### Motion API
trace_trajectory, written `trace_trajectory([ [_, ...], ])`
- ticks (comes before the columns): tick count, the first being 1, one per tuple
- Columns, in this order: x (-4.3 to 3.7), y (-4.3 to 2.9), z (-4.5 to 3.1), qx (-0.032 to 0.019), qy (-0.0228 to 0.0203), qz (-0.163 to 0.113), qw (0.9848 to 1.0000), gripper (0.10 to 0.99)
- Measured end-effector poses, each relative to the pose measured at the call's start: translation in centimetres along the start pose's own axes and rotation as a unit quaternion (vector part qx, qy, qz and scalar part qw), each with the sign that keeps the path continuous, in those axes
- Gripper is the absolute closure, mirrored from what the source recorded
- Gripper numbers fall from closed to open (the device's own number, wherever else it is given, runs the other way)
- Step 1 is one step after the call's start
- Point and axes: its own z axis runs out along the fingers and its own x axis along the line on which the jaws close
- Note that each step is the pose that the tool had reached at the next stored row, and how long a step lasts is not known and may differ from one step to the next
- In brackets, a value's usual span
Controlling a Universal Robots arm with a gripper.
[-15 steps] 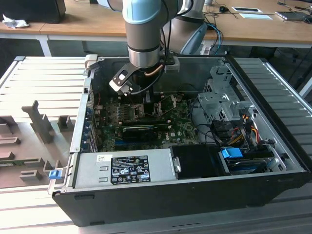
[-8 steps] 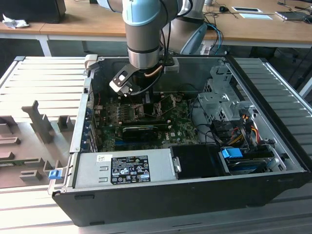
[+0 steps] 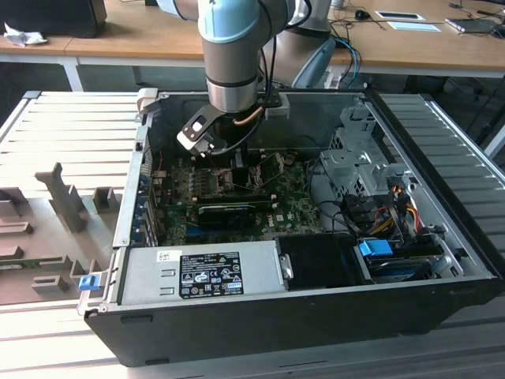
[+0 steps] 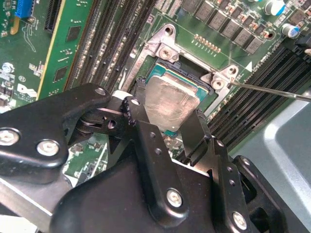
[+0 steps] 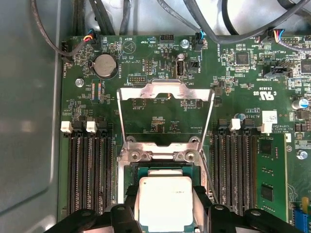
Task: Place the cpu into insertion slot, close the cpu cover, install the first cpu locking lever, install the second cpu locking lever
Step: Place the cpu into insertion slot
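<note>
The cpu (image 5: 163,201), a small square chip with a dull silvery top, sits at the insertion slot (image 5: 127,180) between my two black fingers. Its edges look level with the socket frame, but I cannot tell if it is fully seated. In both wrist views my gripper (image 4: 167,116) (image 5: 164,196) has one finger touching each of two opposite sides of the cpu (image 4: 170,99). The cpu cover (image 5: 165,91), a metal frame with a big window, stands swung open beyond the socket. A thin locking lever (image 4: 272,90) sticks out free beside the socket. In the exterior view my gripper (image 3: 237,162) reaches down into the open computer case.
Rows of memory slots (image 5: 90,165) run along both sides of the socket. A long black card (image 3: 229,212) lies on the green motherboard (image 3: 280,213) in front of the socket. The power supply (image 3: 201,272) and the case walls (image 3: 130,189) hem in the arm. Cables (image 5: 146,12) hang past the board.
</note>
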Motion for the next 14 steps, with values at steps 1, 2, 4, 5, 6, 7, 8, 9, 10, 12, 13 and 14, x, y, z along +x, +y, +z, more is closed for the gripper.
trace_trajectory([
  [1, 0.02, 0.0, 0.02, 0.0, 0.0, 0.0, 1.0, 0.541],
  [2, 0.06, -0.01, 0.05, 0.0, 0.0, 0.0, 1.0, 0.541],
  [4, 0.18, -0.01, 0.1, 0.0, 0.0012, 0.0, 1.0, 0.478],
  [5, 0.26, -0.01, 0.12, 0.0, 0.0021, 0.0, 1.0, 0.478],
  [6, 0.32, -0.01, 0.14, 0.0, 0.0028, 0.0, 1.0, 0.478],
  [7, 0.35, -0.01, 0.15, 0.0, 0.0033, 0.0, 1.0, 0.478],
  [8, 0.37, -0.02, 0.16, 0.0, 0.0037, 0.0, 1.0, 0.478],
  [9, 0.37, -0.02, 0.16, 0.0001, 0.0038, 0.0, 1.0, 0.478],
  [10, 0.38, -0.02, 0.17, 0.0, 0.0038, 0.0, 1.0, 0.478],
  [12, 0.39, -0.01, 0.14, 0.0, 0.0038, 0.0, 1.0, 0.478],
  [13, 0.39, -0.01, 0.11, 0.0001, 0.0037, 0.0, 1.0, 0.478],
  [14, 0.38, -0.01, 0.07, 0.0001, 0.0038, 0.0, 1.0, 0.478],
])
